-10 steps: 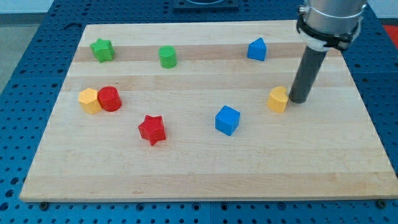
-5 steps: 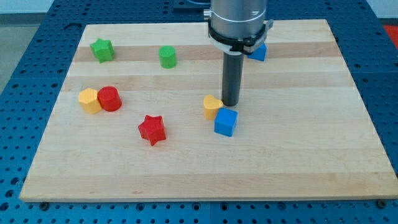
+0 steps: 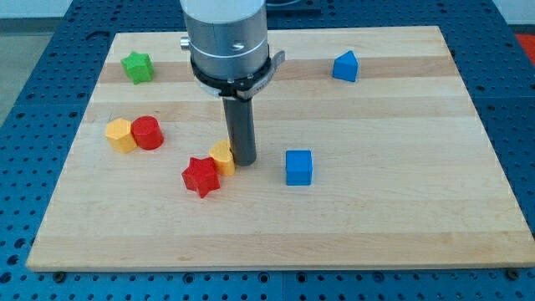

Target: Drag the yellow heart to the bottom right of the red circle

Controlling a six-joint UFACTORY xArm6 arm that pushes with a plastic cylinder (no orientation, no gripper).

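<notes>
A pale wooden board, made of joined planks with the grain running across the view, is being shown lying on a blue perforated table top that is being seen around all its edges. A strip of lighter floor or wall is being glimpsed at the view's top corners; more of the room cannot be made out.

The rod is being held upright over the board's middle-left part, its grey cylindrical mount hiding part of the board's top area. No gripper is being carried: the arm ends in the plain dark rod, and my tip is being set down on the board. The yellow heart is being touched on its right side by my tip, so the tip is standing just to the view's right of it. On its other side the yellow heart is being pressed against the red star, which is lying just to its lower left.

The red circle is being seen well to the view's left and somewhat higher, touching a yellow hexagon on its left. A blue cube is being seen to the right of the tip, apart from it. A green star is lying near the top left corner, and a blue triangular block near the top right.
</notes>
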